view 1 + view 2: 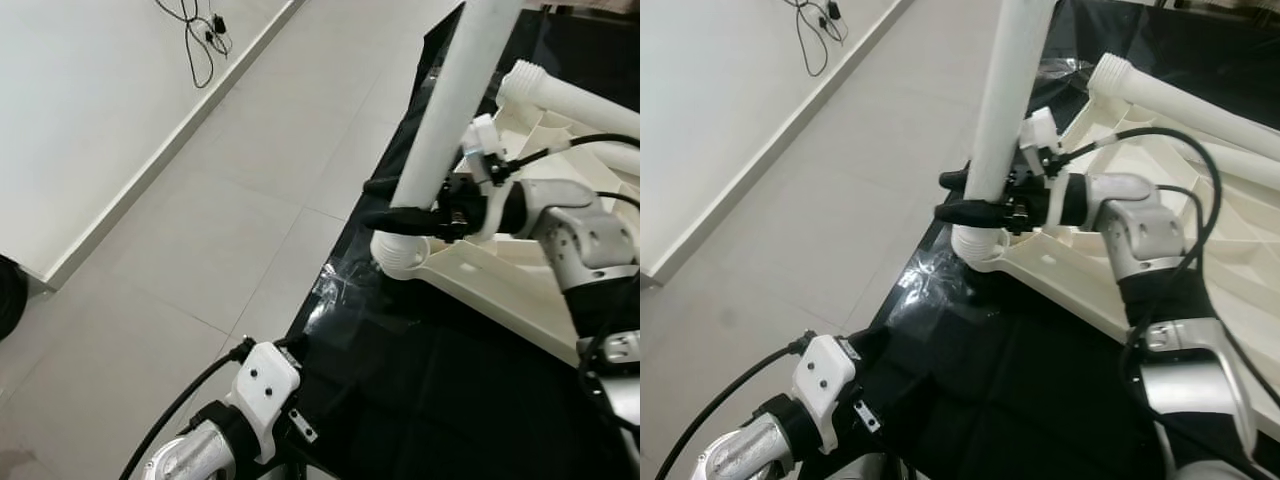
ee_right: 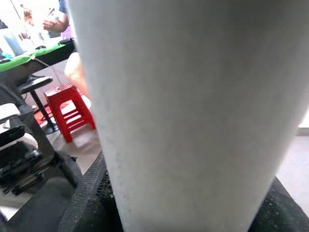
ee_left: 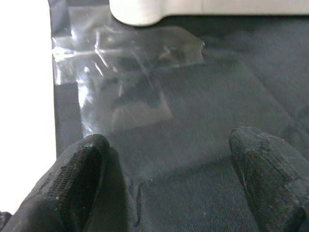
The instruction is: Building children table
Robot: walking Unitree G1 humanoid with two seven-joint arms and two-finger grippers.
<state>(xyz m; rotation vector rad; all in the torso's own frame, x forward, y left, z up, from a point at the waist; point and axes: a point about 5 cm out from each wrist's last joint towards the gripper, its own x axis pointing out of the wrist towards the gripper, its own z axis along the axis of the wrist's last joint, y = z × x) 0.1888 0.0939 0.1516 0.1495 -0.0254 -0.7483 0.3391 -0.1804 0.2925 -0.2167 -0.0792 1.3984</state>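
Right claw (image 1: 970,200) closed around white table leg (image 1: 1015,90), black fingers (image 1: 385,218) on both sides of tube just above socket. Leg upright, slightly tilted, lower end just over corner socket (image 1: 980,250) of overturned white tabletop (image 1: 1080,275) lying on black cloth (image 1: 1040,400). Second white leg (image 1: 1180,100) lying across tabletop, well apart from claw. Left claw (image 3: 169,193) open, low over cloth edge, near crinkled clear plastic, possibly a bag (image 3: 125,82). Tiled floor (image 1: 200,230) beside cloth; cable (image 1: 200,35) by wall.
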